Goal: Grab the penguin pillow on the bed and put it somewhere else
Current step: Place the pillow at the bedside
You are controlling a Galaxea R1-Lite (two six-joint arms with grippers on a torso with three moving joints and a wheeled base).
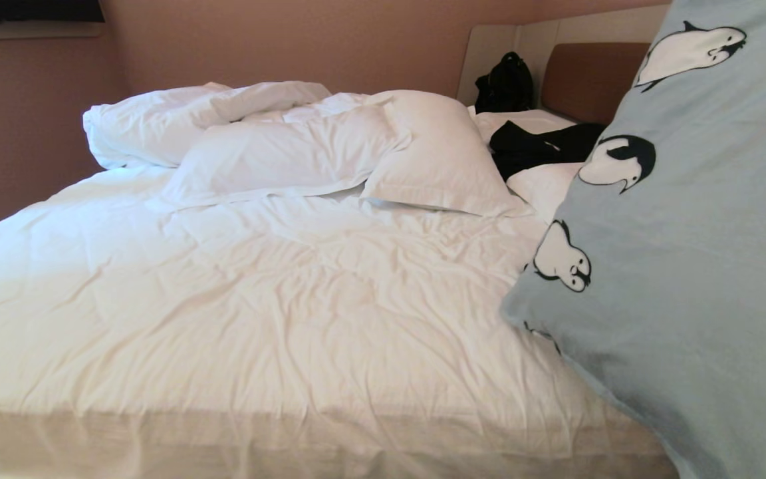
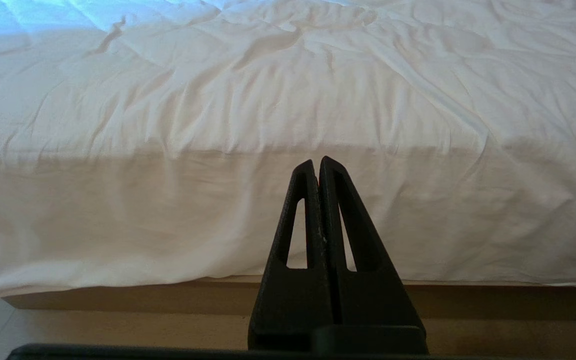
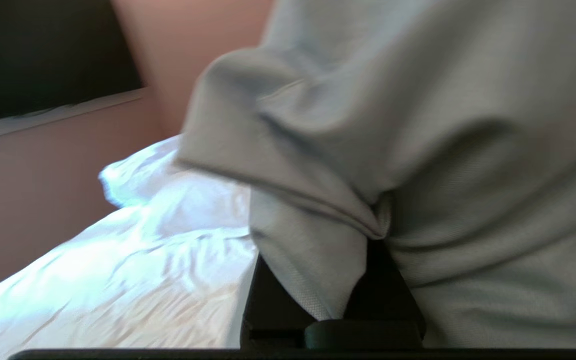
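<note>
The penguin pillow (image 1: pixel 689 266), pale blue-grey with black-and-white penguin prints, hangs in the air at the right of the head view, above the right edge of the bed (image 1: pixel 256 299). In the right wrist view its fabric (image 3: pixel 418 125) bunches into my right gripper (image 3: pixel 375 235), which is shut on a pinched corner; cloth hides the fingertips. The right arm itself is outside the head view. My left gripper (image 2: pixel 317 161) is shut and empty, parked low in front of the bed's side (image 2: pixel 168 210).
A rumpled duvet (image 1: pixel 177 120) and white pillows (image 1: pixel 436 153) lie toward the brown headboard (image 1: pixel 589 76). A black bag (image 1: pixel 506 83) and dark clothing (image 1: pixel 536 146) lie beside them. A pink wall stands at the left, with a dark screen (image 3: pixel 43 55) on it.
</note>
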